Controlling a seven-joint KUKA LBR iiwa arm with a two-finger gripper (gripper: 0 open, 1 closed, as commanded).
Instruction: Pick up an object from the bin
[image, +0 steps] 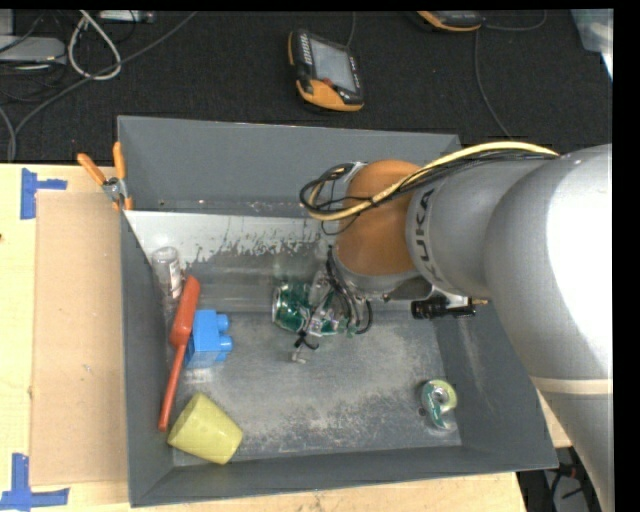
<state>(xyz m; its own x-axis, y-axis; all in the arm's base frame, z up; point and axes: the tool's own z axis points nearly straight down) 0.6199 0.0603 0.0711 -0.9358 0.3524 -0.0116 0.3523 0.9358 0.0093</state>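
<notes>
- Bin (250, 165): grey metal with sloping walls, and its floor is scuffed pale.
- Arm (530, 260): thick and grey. It enters from the right, crosses over the bin's right wall, and its last link turns down toward the middle of the floor.
- Wrist: a rounded orange cover (375, 235) with yellow and black cables (335, 190) looped over its top. It stands above the rear-centre of the bin.
- Gripper (318, 325): hangs under the orange cover, low over the floor near the centre. Whether it is open or closed, or has hold of anything, cannot be told.
- Green crumpled thing (290, 306): shiny and can-like with pale markings. It lies on the floor near the centre, directly at the gripper's left side.
- Blue block (210, 335): left part of the floor, beside the orange tool.
- Orange tool (181, 335): long and slim, lying along the left wall.
- Small clear jar (165, 265): rear-left corner.
- Yellow cup (205, 430): on its side in the front-left corner.
- Green-and-white ring (438, 402): front-right, well apart from the gripper.
</notes>
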